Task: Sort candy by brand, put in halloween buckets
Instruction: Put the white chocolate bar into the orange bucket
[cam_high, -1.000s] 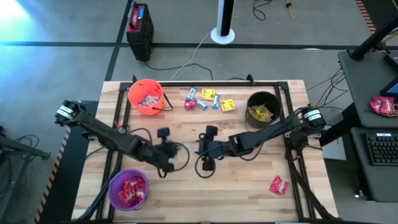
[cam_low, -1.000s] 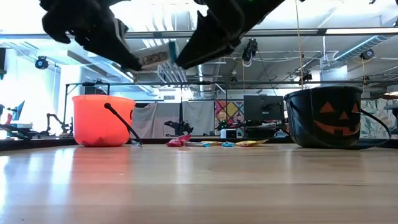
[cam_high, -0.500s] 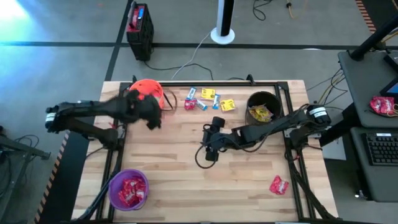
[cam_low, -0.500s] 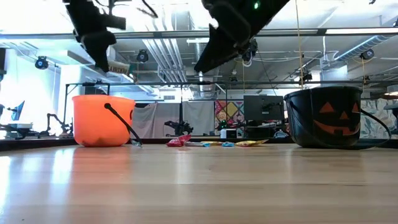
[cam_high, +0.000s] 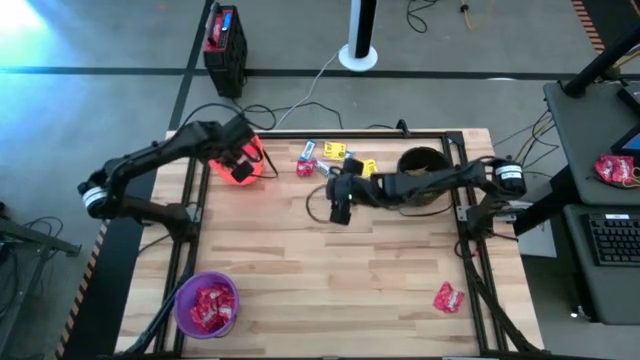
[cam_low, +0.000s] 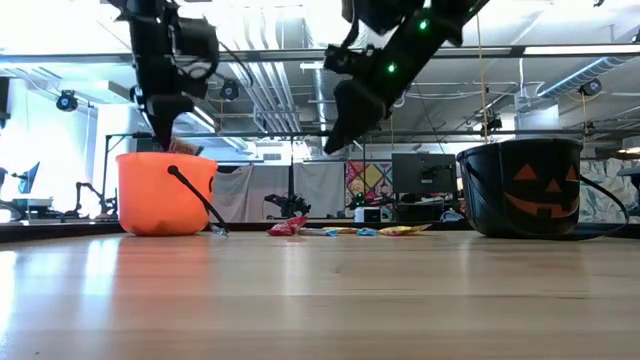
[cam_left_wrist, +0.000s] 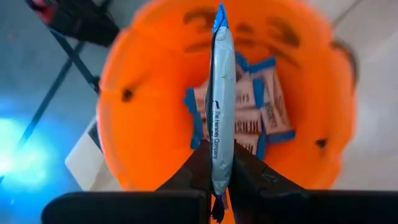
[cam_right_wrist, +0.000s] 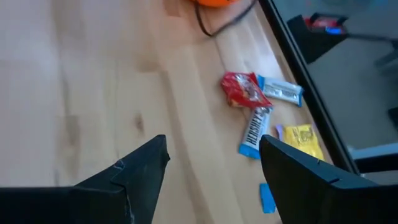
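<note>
My left gripper (cam_high: 238, 158) (cam_low: 166, 118) hangs over the orange bucket (cam_high: 252, 172) (cam_low: 165, 195) at the table's far left and is shut on a blue-and-white candy packet (cam_left_wrist: 221, 93). More blue-and-white packets (cam_left_wrist: 252, 115) lie in that bucket. My right gripper (cam_high: 338, 200) (cam_right_wrist: 214, 180) is open, in the air above the table's middle, near the loose candy (cam_high: 335, 160) (cam_low: 340, 230) on the far side. That pile holds a red packet (cam_right_wrist: 242, 89), blue-and-white packets (cam_right_wrist: 252, 134) and two yellow ones (cam_right_wrist: 303, 140). The black bucket (cam_high: 422, 162) holds yellow candy; the purple bucket (cam_high: 207, 303) holds red. My left gripper pinches the blue-and-white packet between its two fingers, at the end nearest the wrist (cam_left_wrist: 216, 177). The fingers come from above, pointing down. The packet is seen edge-on and reaches straight out past the fingertips, lifted clear, over the orange bucket's open mouth.
A larger red bag (cam_high: 447, 297) lies near the table's near right corner. Black frame rails (cam_high: 440, 135) run along the far and side edges. My right arm (cam_high: 430, 182) stretches past the black bucket (cam_low: 520, 200). Bare wood fills the middle and near side.
My left gripper has swung from the table's middle up and to the far left, carrying the blue-and-white packet until it hangs over the orange bucket, fingers pointing down. My right gripper has moved from the middle toward the far edge, closer to the loose candy.
</note>
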